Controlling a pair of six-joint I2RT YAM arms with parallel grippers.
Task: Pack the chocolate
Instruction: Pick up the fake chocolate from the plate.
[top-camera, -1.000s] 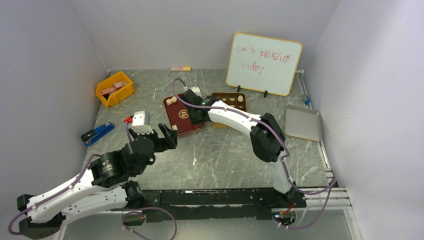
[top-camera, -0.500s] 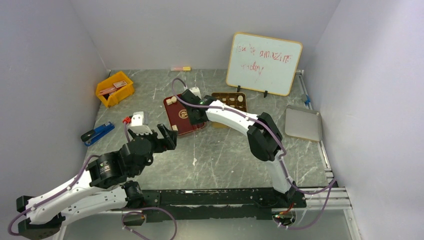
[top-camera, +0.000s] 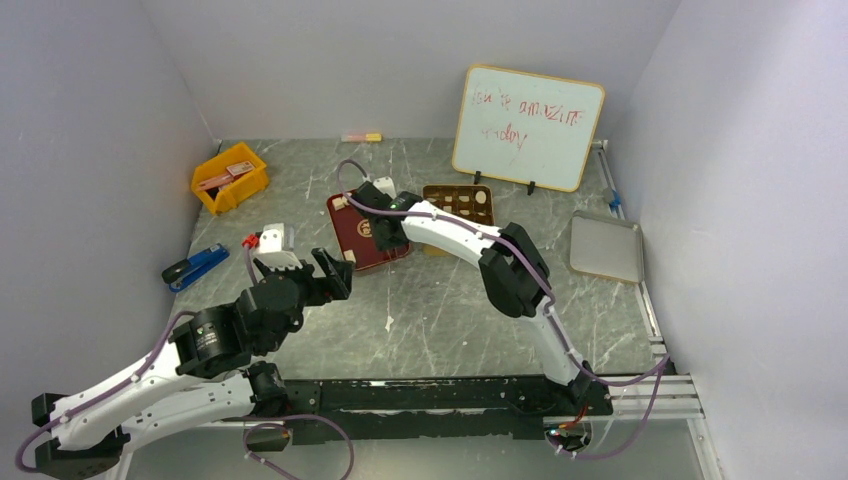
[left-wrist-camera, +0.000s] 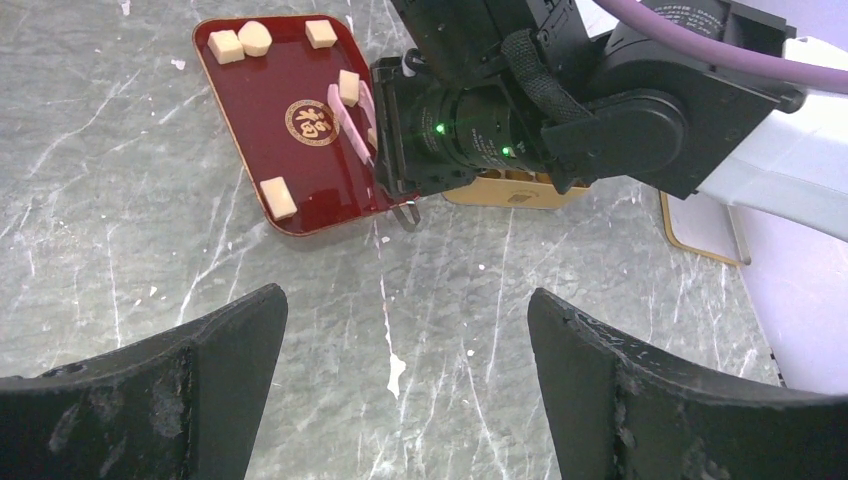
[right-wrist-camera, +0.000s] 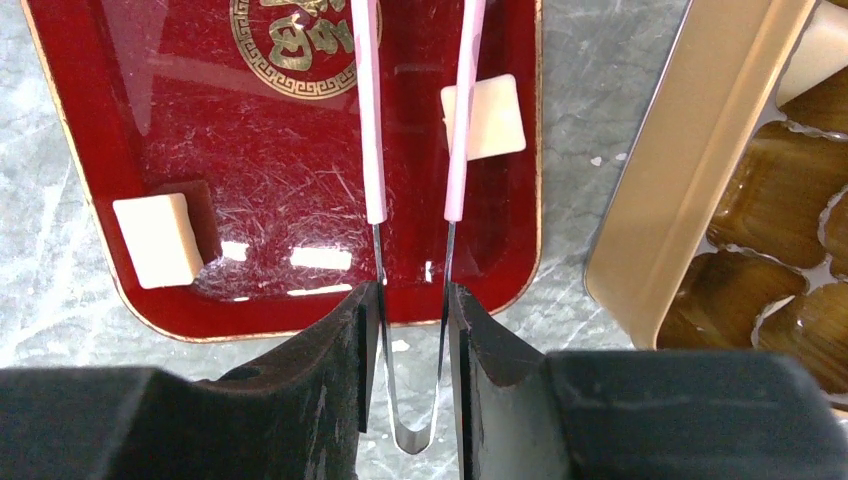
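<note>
The left arm is laid low from the near left corner of the table (top-camera: 440, 310), with its forearm angled toward the middle. The left gripper (left-wrist-camera: 400, 400) is held above the surface with its two black, scuffed fingers spread wide apart. The surface is seen to be grey stone-patterned, crossed by thin white veins.

Ahead of that gripper a red tray (left-wrist-camera: 300, 170) is set, glossy, round-cornered, edged in gold and stamped with a round gold emblem. Part of the chocolate (left-wrist-camera: 278, 197) is found on this tray as small pale blocks. Three are lined along its far edge, one lies close to its near edge and one lies by its right edge.

The right arm is extended from the near right edge of the table with its elbow raised. It is bent leftward across the middle, and the wrist is tipped down over the tray's right edge. The right gripper (right-wrist-camera: 412, 340) is closed on the bare steel shanks of the tweezers (right-wrist-camera: 370, 150). Their pink-sleeved tips are held slightly apart above the tray, and one block is partly covered by one tip.

Just right of the tray a gold tin (right-wrist-camera: 690, 170) is placed, divided into brown moulded pockets. A few more pale pieces are seen in those pockets.
</note>
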